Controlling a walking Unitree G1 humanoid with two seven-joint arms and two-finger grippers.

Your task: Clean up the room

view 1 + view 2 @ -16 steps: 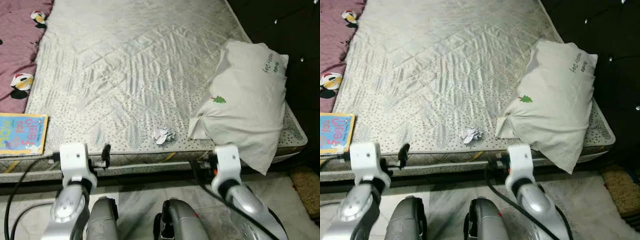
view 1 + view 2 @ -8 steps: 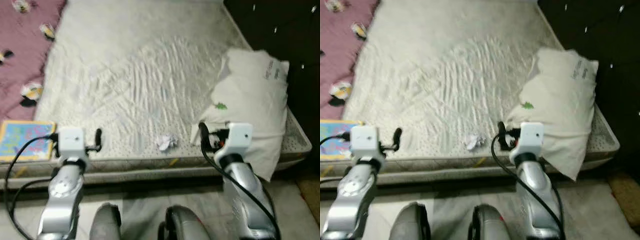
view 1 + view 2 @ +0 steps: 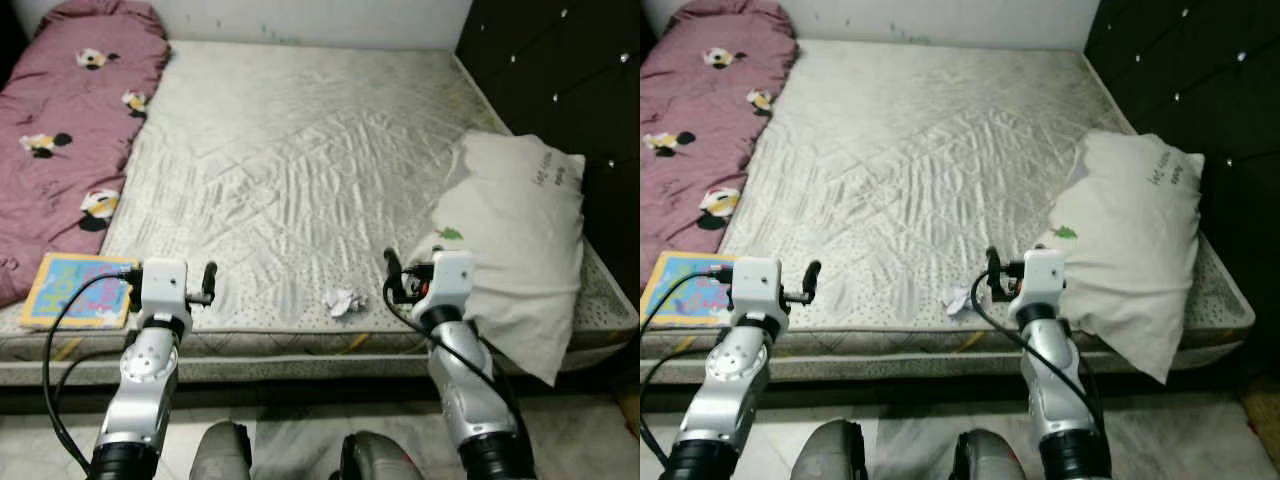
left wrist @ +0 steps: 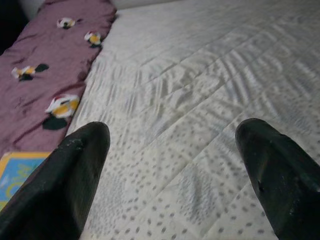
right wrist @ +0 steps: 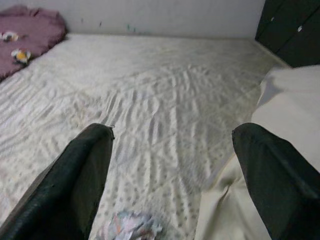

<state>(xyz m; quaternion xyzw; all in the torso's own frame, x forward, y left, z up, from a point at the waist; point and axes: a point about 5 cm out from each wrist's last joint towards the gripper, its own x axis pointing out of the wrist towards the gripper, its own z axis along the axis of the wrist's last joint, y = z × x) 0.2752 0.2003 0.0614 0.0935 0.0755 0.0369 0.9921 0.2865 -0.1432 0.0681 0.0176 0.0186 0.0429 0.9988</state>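
A crumpled white paper ball (image 3: 342,301) lies on the grey quilted mattress (image 3: 300,170) close to its near edge. My right gripper (image 3: 392,272) hovers just right of the ball and above it, open and holding nothing; the ball (image 5: 132,227) lies low between its fingers (image 5: 75,185) in the right wrist view. My left gripper (image 3: 208,280) is raised over the mattress's near left part, also open and holding nothing, with bare mattress between its fingers (image 4: 70,175). A colourful children's book (image 3: 80,290) lies at the near left corner, left of that gripper.
A white pillow (image 3: 515,245) lies at the mattress's right side, overhanging the near corner beside my right arm. A maroon blanket (image 3: 70,120) with cartoon prints runs along the left. A dark tufted headboard (image 3: 560,80) stands at the right. Pale floor (image 3: 300,440) lies below the bed.
The camera has tilted up, showing more of the bed. Both arms have risen slightly; the right gripper now sits beside the paper ball.
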